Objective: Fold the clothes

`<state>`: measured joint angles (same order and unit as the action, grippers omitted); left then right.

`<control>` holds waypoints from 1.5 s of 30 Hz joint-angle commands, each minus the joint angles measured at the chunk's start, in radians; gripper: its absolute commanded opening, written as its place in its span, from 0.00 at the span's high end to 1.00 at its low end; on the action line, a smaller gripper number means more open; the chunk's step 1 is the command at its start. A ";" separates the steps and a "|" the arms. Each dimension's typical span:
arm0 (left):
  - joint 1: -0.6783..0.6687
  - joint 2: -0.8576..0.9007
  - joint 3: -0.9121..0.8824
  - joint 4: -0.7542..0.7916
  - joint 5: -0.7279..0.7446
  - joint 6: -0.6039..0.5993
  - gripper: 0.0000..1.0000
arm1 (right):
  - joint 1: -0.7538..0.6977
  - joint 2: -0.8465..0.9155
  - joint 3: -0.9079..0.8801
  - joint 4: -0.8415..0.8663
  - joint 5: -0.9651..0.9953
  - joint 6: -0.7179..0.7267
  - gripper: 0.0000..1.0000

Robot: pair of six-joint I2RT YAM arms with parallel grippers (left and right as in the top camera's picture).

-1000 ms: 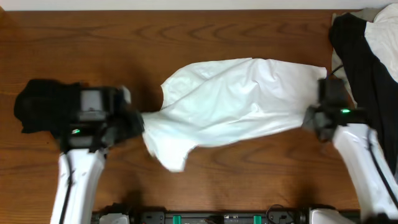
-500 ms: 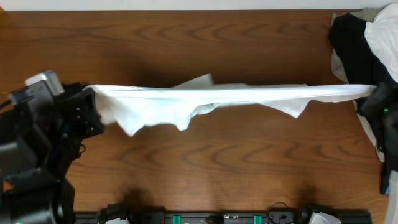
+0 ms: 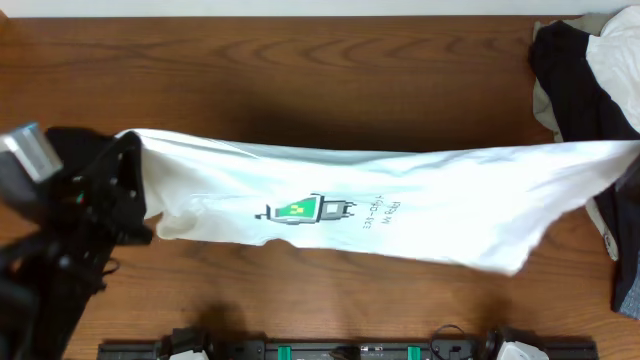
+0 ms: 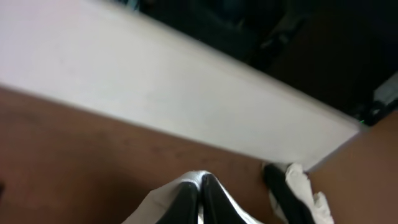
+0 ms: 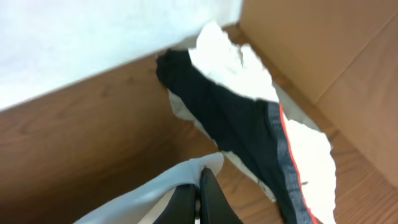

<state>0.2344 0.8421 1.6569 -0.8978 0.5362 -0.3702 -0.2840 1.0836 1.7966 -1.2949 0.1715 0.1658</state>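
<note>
The white T-shirt [image 3: 420, 205] is stretched wide above the table, its green-and-white square print [image 3: 300, 209] facing up. My left gripper [image 3: 128, 150] is shut on its left end; the left wrist view shows the fingers [image 4: 200, 183] pinched on white cloth [image 4: 158, 205]. My right gripper is past the right edge of the overhead view; in the right wrist view its fingers [image 5: 200, 180] are shut on the shirt's right end [image 5: 143, 196].
A large black garment heaped with pale cloth [image 3: 585, 90] lies at the table's right end, also seen in the right wrist view [image 5: 249, 124]. A cardboard box wall [image 5: 336, 50] stands beyond it. A small black garment [image 3: 70, 140] lies under my left arm.
The shirt was bunched between the grippers, then pulled taut into a narrow band; now it hangs open with the print showing. Both grippers moved outward and up.
</note>
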 commanded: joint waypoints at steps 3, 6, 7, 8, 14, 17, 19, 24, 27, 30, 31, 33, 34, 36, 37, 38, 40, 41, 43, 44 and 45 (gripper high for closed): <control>0.006 0.014 0.044 -0.012 0.021 -0.009 0.94 | -0.018 0.003 0.077 -0.003 -0.006 -0.033 0.99; 0.006 0.069 0.043 -0.052 0.021 -0.009 0.94 | -0.018 0.043 0.074 -0.010 -0.024 -0.034 0.99; 0.006 0.097 0.043 -0.066 0.022 -0.009 0.94 | -0.018 0.068 0.073 -0.014 -0.032 -0.035 0.99; 0.006 0.124 0.043 -0.075 0.022 -0.009 0.94 | -0.018 0.095 0.073 -0.017 -0.049 -0.043 0.99; 0.006 0.352 0.043 -0.073 0.022 -0.009 0.94 | -0.015 0.330 0.072 -0.009 -0.163 -0.083 0.99; -0.010 0.509 0.043 0.002 0.032 -0.010 0.94 | -0.001 0.474 0.073 0.040 -0.201 -0.118 0.99; -0.034 0.629 0.043 0.140 0.075 -0.010 0.94 | 0.018 0.581 0.074 0.129 -0.248 -0.138 0.99; -0.055 0.838 0.084 0.586 0.241 -0.179 0.94 | 0.076 0.743 0.145 0.359 -0.383 -0.057 0.99; -0.048 0.884 0.158 0.803 0.306 -0.338 0.94 | 0.095 0.753 0.243 0.418 -0.359 -0.012 0.99; -0.036 0.882 0.261 0.883 0.321 -0.376 0.94 | 0.095 0.740 0.381 0.408 -0.301 -0.002 0.99; -0.032 0.882 0.305 0.872 0.328 -0.375 0.94 | 0.093 0.739 0.434 0.389 -0.277 -0.003 0.99; -0.022 0.880 0.377 0.839 0.389 -0.371 0.94 | 0.091 0.737 0.529 0.324 -0.235 -0.011 0.99; -0.018 0.877 0.404 0.810 0.429 -0.363 0.94 | 0.089 0.737 0.567 0.283 -0.218 -0.018 0.99; -0.016 0.865 0.419 0.728 0.487 -0.332 0.94 | 0.089 0.737 0.605 0.207 -0.192 -0.034 0.99; -0.016 0.860 0.419 0.662 0.507 -0.301 0.94 | 0.089 0.736 0.610 0.169 -0.176 -0.036 0.99; -0.016 0.856 0.419 0.576 0.525 -0.256 0.94 | 0.088 0.736 0.610 0.120 -0.157 -0.040 0.99; -0.026 0.856 0.419 0.339 0.526 -0.110 0.94 | 0.087 0.740 0.599 0.023 -0.117 -0.052 0.98; -0.037 0.862 0.415 0.178 0.506 0.010 0.94 | 0.087 0.742 0.577 -0.049 -0.082 -0.053 0.99; -0.061 0.872 0.401 -0.050 0.419 0.163 0.94 | 0.087 0.745 0.542 -0.114 -0.054 -0.060 0.99; -0.077 0.879 0.388 -0.148 0.359 0.224 0.94 | 0.087 0.746 0.507 -0.148 -0.039 -0.059 0.99; -0.098 0.887 0.368 -0.237 0.289 0.281 0.94 | 0.087 0.746 0.468 -0.174 -0.036 -0.059 0.99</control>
<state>0.1772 1.6726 2.0720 -1.0126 0.9565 -0.3748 -0.1886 1.7874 2.3451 -1.4281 0.0555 0.1219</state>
